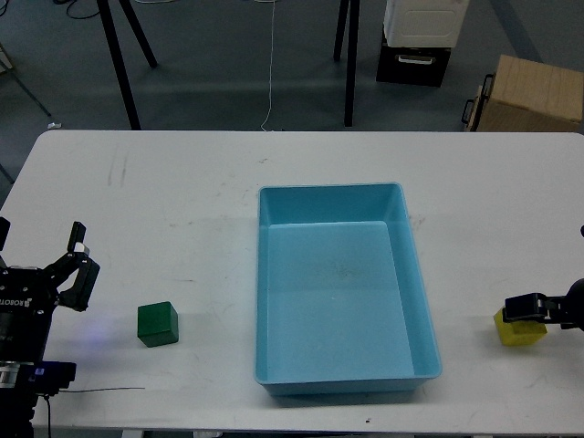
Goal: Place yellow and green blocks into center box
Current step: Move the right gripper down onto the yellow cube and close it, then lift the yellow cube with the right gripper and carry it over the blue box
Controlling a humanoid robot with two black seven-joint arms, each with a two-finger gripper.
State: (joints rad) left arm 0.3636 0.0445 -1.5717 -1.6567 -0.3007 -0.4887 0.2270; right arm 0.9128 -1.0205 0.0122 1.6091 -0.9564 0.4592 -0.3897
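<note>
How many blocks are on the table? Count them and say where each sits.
2. The green block sits left of the tray; the yellow block sits right of it, partly hidden by the right gripper.

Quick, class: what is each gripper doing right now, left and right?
Left gripper: open, holding nothing, apart from the green block.
Right gripper: at the yellow block; open or closed cannot be told.

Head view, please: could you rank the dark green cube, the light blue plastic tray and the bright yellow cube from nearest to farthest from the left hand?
From the left hand:
1. Dark green cube, just to its right on the white table's left side.
2. Light blue plastic tray, in the table's middle.
3. Bright yellow cube, at the far right edge, by the right hand.
</note>
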